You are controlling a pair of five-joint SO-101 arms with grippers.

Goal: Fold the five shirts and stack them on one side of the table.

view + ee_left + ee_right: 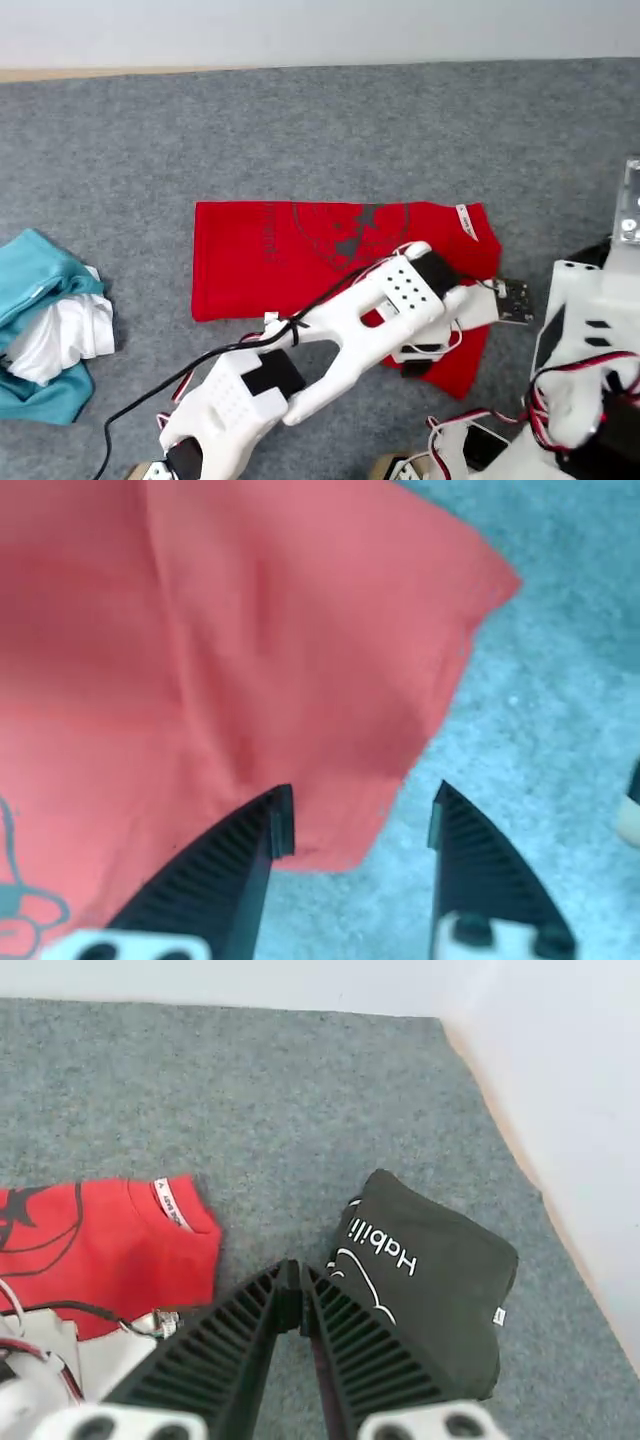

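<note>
A red shirt (320, 255) lies flat on the grey carpet in the middle, a dark print facing up. My left arm stretches from the front left across it, and its gripper (427, 356) hangs over the shirt's front right part. In the left wrist view that gripper (360, 825) is open, one black finger (245, 855) over the red cloth (200, 660) and the other over bare carpet beside the hem. My right gripper (298, 1295) is shut and empty, raised above the carpet between the red shirt's collar (170, 1205) and a folded dark shirt (430, 1280).
A crumpled teal shirt (40, 275) and a white shirt (65, 340) are heaped at the left edge. My right arm's body (590, 370) fills the front right corner. A pale wall (560, 1080) borders the carpet beyond the dark shirt. Open carpet lies behind the red shirt.
</note>
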